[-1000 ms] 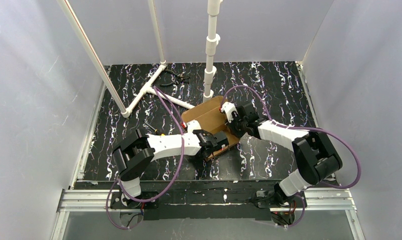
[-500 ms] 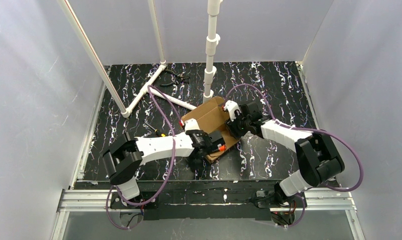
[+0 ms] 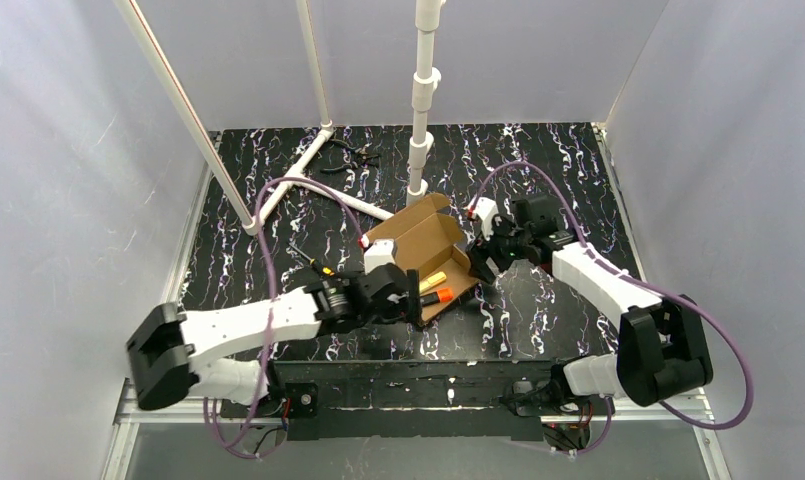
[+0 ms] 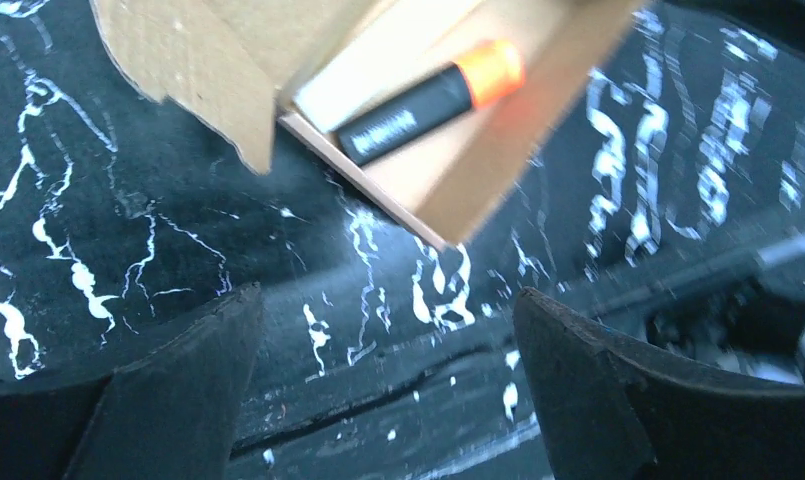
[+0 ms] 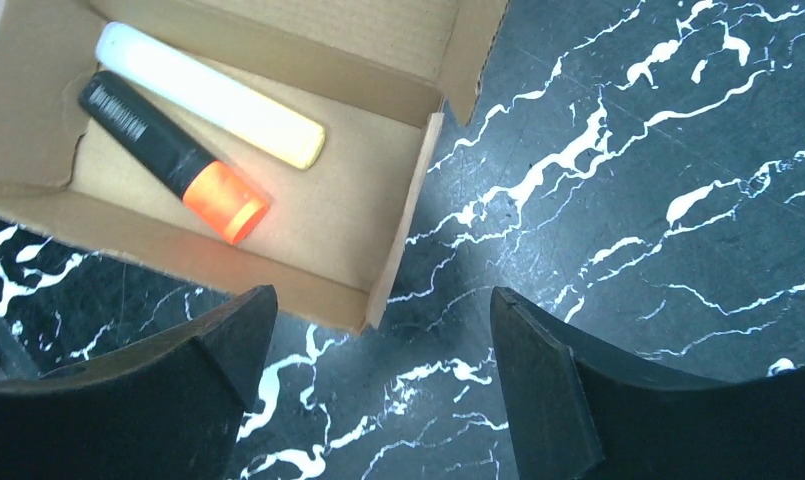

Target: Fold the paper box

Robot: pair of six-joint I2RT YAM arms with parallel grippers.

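while both arms reach in over the bench (image 3: 558, 170), you have the paper box (image 3: 418, 240) lying near the middle of it, between the two grippers, with its lid flap open toward the far left and its inside facing up. inside the box you can see a black marker with an orange cap (image 5: 168, 150) lying right beside a pale yellow marker (image 5: 208, 95), the two roughly parallel. your left gripper (image 3: 414, 298) sits just beside the box's near corner, released, its jaws spread wide with only the marbled bench surface between them in the wrist view. your right gripper (image 3: 481, 264) is just off the box's right edge, also released; its fingers (image 5: 158, 400) stand wide apart above the box's corner and the bench beside it, grasping nothing. behind the box a white pipe stand (image 3: 421, 100) rises from the bench
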